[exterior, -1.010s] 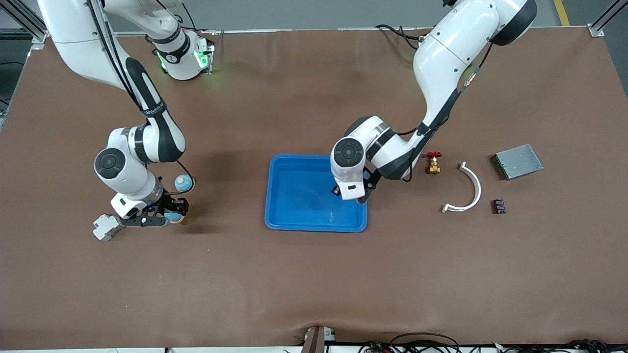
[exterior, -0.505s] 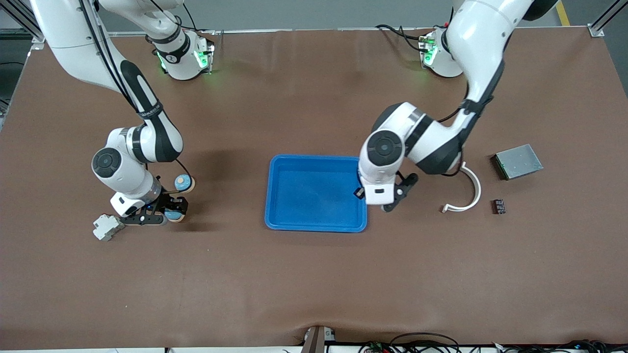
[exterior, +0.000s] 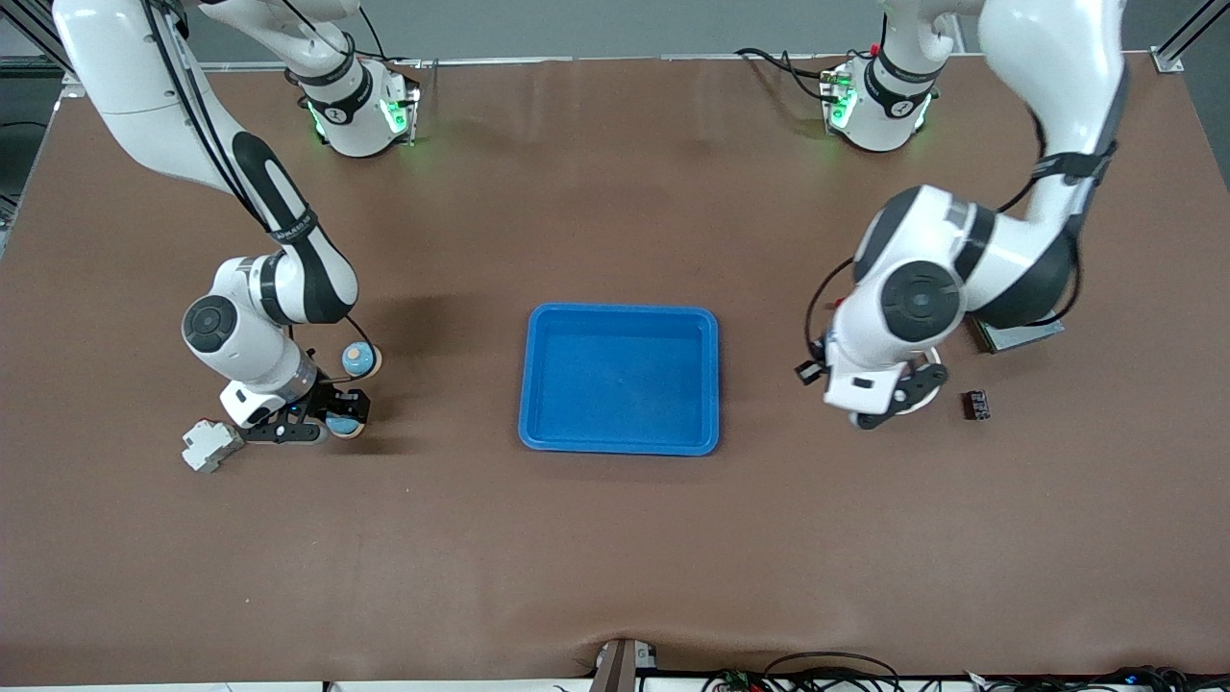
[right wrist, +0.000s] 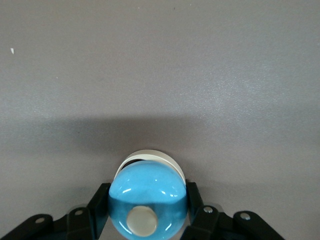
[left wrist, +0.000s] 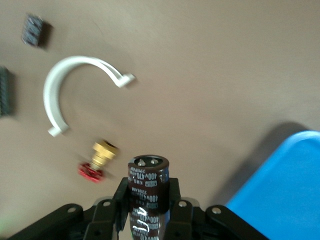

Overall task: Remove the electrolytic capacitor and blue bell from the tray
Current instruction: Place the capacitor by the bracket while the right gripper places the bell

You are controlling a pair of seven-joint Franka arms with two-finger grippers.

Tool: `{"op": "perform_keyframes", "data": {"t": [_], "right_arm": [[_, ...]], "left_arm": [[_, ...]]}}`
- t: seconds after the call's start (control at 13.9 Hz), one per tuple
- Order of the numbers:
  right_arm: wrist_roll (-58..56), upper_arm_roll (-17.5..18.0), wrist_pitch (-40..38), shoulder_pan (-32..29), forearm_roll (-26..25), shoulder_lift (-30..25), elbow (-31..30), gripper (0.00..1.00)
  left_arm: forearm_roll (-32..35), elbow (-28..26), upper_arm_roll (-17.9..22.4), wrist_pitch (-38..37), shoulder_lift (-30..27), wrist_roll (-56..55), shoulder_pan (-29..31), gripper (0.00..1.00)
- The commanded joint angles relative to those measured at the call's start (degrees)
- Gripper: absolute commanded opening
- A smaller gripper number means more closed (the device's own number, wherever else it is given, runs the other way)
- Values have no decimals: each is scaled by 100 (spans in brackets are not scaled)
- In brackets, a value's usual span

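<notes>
Wrist views show both grippers clear of the tray [exterior: 622, 320]: left gripper [left wrist: 146, 200] clamps the capacitor [left wrist: 147, 186], right gripper [right wrist: 145, 210] clamps the bell [right wrist: 147, 202]; next, set both down.

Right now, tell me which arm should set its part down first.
Right, likely. The right gripper holds the bell low by the table, beside another bell, well clear of the tray. The left gripper grips the capacitor, over the white clip and valve.
</notes>
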Motion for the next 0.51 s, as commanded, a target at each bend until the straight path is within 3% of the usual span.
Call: {"op": "perform_keyframes", "data": {"t": [0.0,0.22,0.43], "right_arm": [[-156,137,94,-154,89,5,-31,0],[-156,137,94,-206,89,5,-23,0],[-165,137,103,-276,80,23,-23,0]], "left_arm": [[-99,-744,-59,52,-612,1462,524,0],[-108,-1437,-68,542,-999,2810,1149,0],[-99,-2220,-59,1491,-1193,3269,1352,0]]}}
